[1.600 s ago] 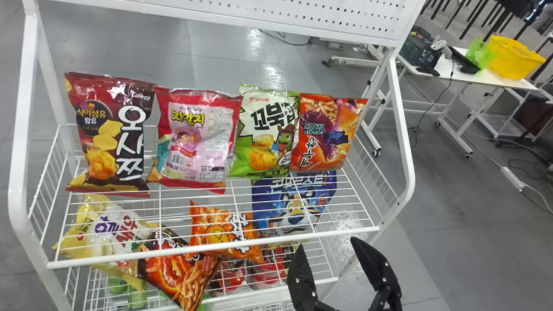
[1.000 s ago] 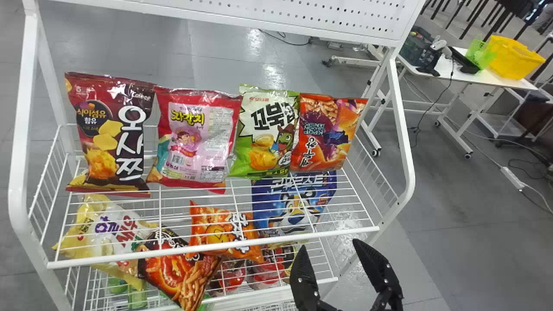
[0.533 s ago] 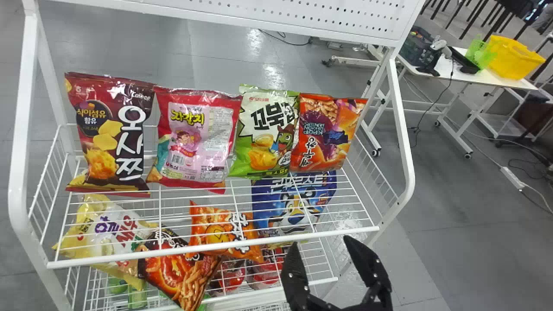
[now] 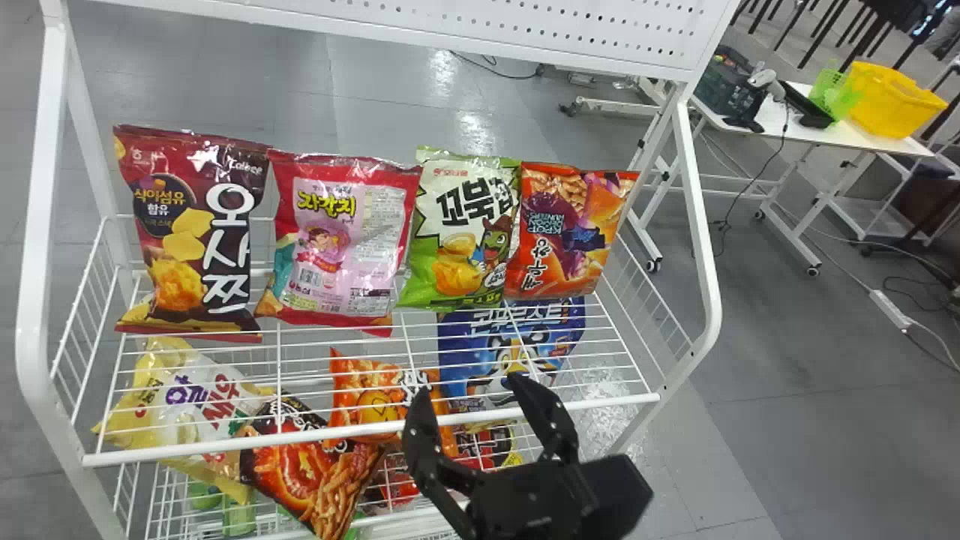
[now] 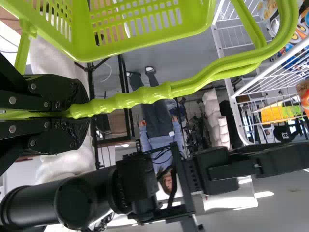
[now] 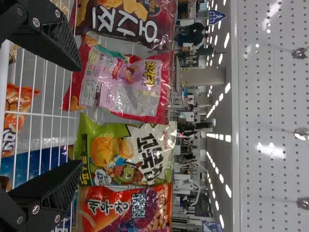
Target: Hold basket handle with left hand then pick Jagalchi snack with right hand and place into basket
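The left gripper has its jaws clenched on the handle of the green basket. On the upper shelf a row of bags stands — first the maroon bag, then the Jagalchi snack just beside it, then the green bag. Below that one, at the shelf's front rail, is the right gripper, its jaws parted and released — apart from the Jagalchi snack, lower and to its right in the head view. The orange bag ends the row, with the blue bag lower down. Farther right, the desk carries the yellow tub.
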You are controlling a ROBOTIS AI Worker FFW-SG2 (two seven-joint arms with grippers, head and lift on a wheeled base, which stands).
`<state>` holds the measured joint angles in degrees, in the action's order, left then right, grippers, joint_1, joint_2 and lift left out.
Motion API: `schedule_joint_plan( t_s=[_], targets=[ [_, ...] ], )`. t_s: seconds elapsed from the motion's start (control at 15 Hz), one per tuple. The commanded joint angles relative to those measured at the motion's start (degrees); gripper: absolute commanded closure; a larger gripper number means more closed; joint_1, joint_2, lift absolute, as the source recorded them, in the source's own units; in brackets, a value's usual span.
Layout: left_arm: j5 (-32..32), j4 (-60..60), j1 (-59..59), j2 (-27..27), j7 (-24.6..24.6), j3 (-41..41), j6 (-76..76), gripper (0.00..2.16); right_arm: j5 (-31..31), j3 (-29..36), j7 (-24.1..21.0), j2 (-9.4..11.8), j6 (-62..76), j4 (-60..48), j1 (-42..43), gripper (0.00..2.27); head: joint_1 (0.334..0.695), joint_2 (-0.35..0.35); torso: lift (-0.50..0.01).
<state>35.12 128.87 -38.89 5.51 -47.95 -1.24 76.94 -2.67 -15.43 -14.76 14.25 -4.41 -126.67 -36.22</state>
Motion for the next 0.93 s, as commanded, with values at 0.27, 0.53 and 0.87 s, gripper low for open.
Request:
schedule_joint_plan(
  t_s=[0.27,0.53,0.87],
  targets=[
    [-0.40,0.24,1.01,1.61,-0.12,-1.66,0.90,2.08,1.52,-3.03,-0.27,-4.14,-9.97,4.68,11.17,0.13,0.695,-0.346,-0.009],
    [-0.31,0.51,0.13,1.79,-0.12,-1.66,0.72,2.08,1.00,-4.35,-0.36,-5.02,-13.66,10.04,18.99,0.13,0.695,-0.289,-0.009],
    [-0.49,0.68,-0.48,1.79,0.14,-1.66,0.54,2.08,0.82,-5.49,-0.01,-6.43,-13.13,18.39,27.25,0.13,0.695,-0.253,-0.009]
  ],
)
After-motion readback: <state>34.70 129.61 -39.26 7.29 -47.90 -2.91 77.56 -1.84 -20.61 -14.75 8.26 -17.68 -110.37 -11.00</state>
